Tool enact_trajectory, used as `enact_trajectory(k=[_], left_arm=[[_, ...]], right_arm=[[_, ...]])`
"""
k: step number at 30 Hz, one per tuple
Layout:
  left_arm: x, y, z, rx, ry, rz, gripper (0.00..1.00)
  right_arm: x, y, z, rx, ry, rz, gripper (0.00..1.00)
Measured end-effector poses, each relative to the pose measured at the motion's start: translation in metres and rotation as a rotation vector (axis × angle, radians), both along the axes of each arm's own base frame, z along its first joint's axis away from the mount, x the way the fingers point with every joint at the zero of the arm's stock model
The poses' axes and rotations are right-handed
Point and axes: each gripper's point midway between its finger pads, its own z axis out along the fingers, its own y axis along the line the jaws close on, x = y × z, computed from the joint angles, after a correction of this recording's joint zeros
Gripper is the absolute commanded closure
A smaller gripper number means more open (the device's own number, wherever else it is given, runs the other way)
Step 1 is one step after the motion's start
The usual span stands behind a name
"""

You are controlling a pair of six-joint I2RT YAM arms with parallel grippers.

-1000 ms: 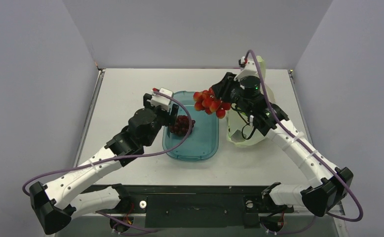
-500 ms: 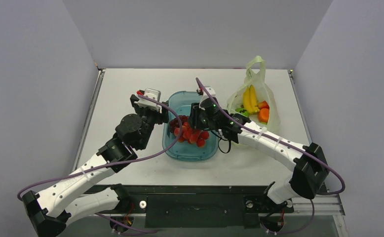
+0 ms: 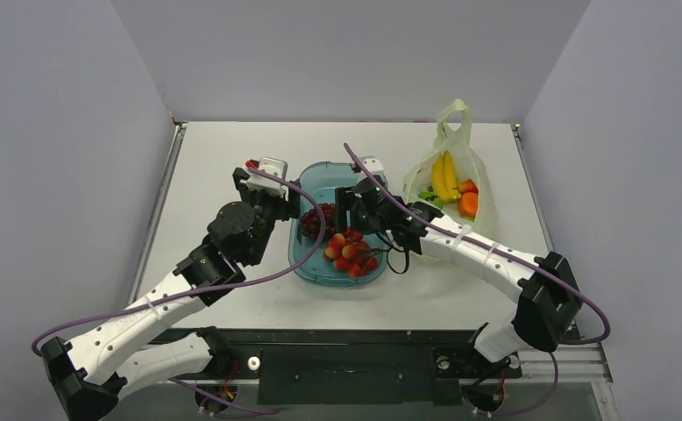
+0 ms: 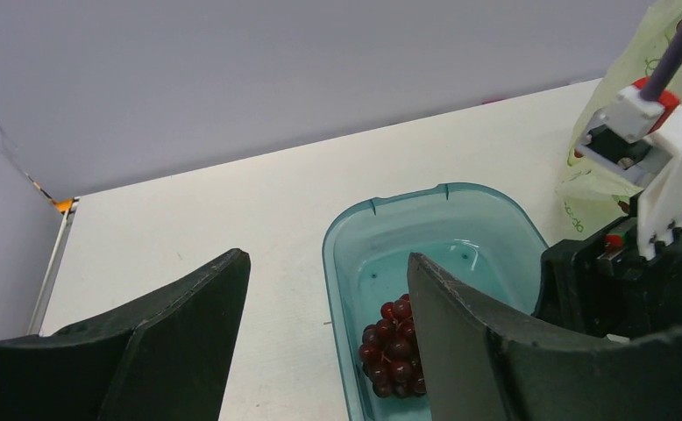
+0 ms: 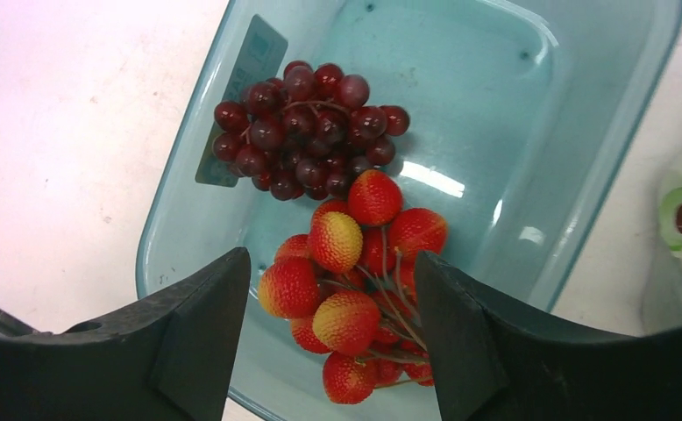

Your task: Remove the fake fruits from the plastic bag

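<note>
Top view, red cluster: it lies in the near half of the tray. A second ago it dangled from my right gripper up by the bag, so this fruit is out and delivered.
Top view, right gripper: over the tray's middle, just above the cluster. Its fingers are apart.
Top view, left gripper: at the tray's left rim beside the grapes, drawn back a little since a second ago.
Top view, bag: right of the tray, uncovered now the arm has left it. Banana and orange show inside, with something green beside them.
Left wrist, left gripper: fingers spread wide and empty, framing the tray's far end and the grapes.
Right wrist, right gripper: fingers spread, nothing pinched. The cluster rests free on the tray floor, touching the grapes.
Meaning: I judge one fruit done and several left, so my next reach goes right of the tray, into the bag.
</note>
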Motion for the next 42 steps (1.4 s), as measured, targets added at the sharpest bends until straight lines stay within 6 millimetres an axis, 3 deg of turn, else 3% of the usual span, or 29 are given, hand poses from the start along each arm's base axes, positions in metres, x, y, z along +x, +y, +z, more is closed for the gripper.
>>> enact_trajectory(k=[3,6,11,14,16,19,25,27,29,32,36,38,42], left_arm=[[0.000,0.000,-0.001,0.004,0.001,0.001,0.36],[0.001,0.000,-0.001,0.010,0.002,0.002,0.36],[0.002,-0.001,-0.004,0.019,0.006,0.002,0.36],[0.002,-0.002,-0.005,0.022,0.008,0.002,0.36],[0.003,-0.002,-0.005,0.022,0.009,0.002,0.36],[0.003,-0.003,-0.006,0.025,0.011,0.000,0.36],[0.005,-0.007,-0.011,0.035,0.021,-0.006,0.36],[0.006,-0.008,-0.013,0.041,0.027,-0.009,0.27],[0.006,-0.011,-0.015,0.037,0.034,-0.017,0.06],[0.004,-0.026,-0.020,-0.017,0.061,-0.080,0.03],[0.001,-0.077,-0.036,-0.128,0.171,-0.256,0.03],[0.001,-0.112,-0.050,-0.203,0.261,-0.353,0.03],[-0.002,-0.167,-0.099,-0.321,0.468,-0.478,0.03]], right_arm=[[0.002,-0.012,0.015,-0.016,-0.044,-0.028,0.45],[0.008,-0.029,0.043,0.007,-0.114,-0.077,0.51],[0.033,-0.095,0.097,0.061,-0.248,-0.284,0.62],[0.042,-0.147,0.111,0.059,-0.307,-0.448,0.65],[0.043,-0.172,0.108,0.034,-0.323,-0.528,0.66],[0.045,-0.205,0.089,-0.027,-0.311,-0.632,0.66],[0.060,-0.267,0.017,-0.176,-0.176,-0.808,0.67],[0.068,-0.277,0.001,-0.204,-0.141,-0.834,0.67],[0.076,-0.277,-0.015,-0.225,-0.107,-0.827,0.67],[0.089,-0.266,-0.033,-0.237,-0.054,-0.787,0.67],[0.093,-0.252,-0.042,-0.198,-0.016,-0.730,0.66],[0.094,-0.247,-0.039,-0.171,-0.018,-0.712,0.66],[0.090,-0.237,-0.036,-0.112,-0.016,-0.677,0.66]])
